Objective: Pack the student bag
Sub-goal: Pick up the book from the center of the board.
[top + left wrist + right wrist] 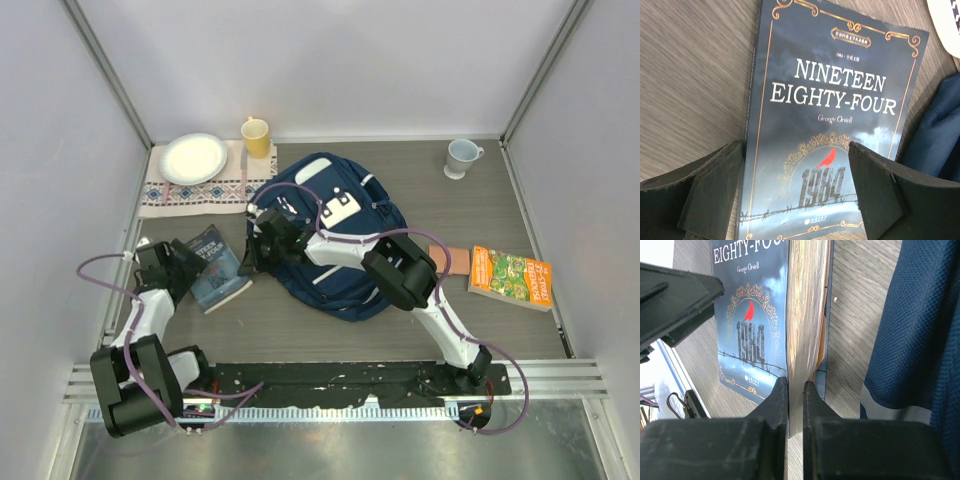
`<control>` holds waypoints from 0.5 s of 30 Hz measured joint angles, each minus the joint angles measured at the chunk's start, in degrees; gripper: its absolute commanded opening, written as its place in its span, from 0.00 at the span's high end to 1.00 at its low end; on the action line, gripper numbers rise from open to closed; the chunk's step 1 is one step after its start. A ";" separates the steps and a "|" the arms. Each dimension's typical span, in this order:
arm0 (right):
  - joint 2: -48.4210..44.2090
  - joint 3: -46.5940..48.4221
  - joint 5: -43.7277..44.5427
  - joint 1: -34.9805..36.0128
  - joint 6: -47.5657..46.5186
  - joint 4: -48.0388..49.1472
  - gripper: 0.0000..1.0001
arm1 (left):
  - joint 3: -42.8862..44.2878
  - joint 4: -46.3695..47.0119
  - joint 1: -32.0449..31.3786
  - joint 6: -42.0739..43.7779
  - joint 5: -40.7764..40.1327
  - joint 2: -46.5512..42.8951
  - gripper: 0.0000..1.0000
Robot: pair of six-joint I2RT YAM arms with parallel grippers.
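Observation:
The student bag is a navy backpack lying flat mid-table; its fabric shows in the right wrist view and the left wrist view. A dark-blue book, "Nineteen Eighty-Four", lies just left of it. My right gripper reaches across the bag and is shut on the book's front cover and pages at the page edge; the back cover hangs outside the jaws. My left gripper is open, its fingers straddling the book's lower cover without closing.
A white plate sits on an embroidered cloth at the back left, with a yellow cup beside it. A white mug stands back right. A colourful book and a brown flat item lie right of the bag.

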 measured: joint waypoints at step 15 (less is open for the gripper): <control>-11.98 -13.70 -0.85 -0.68 6.58 8.26 0.99 | 15.45 -20.09 -0.17 -1.92 -0.81 -13.25 0.00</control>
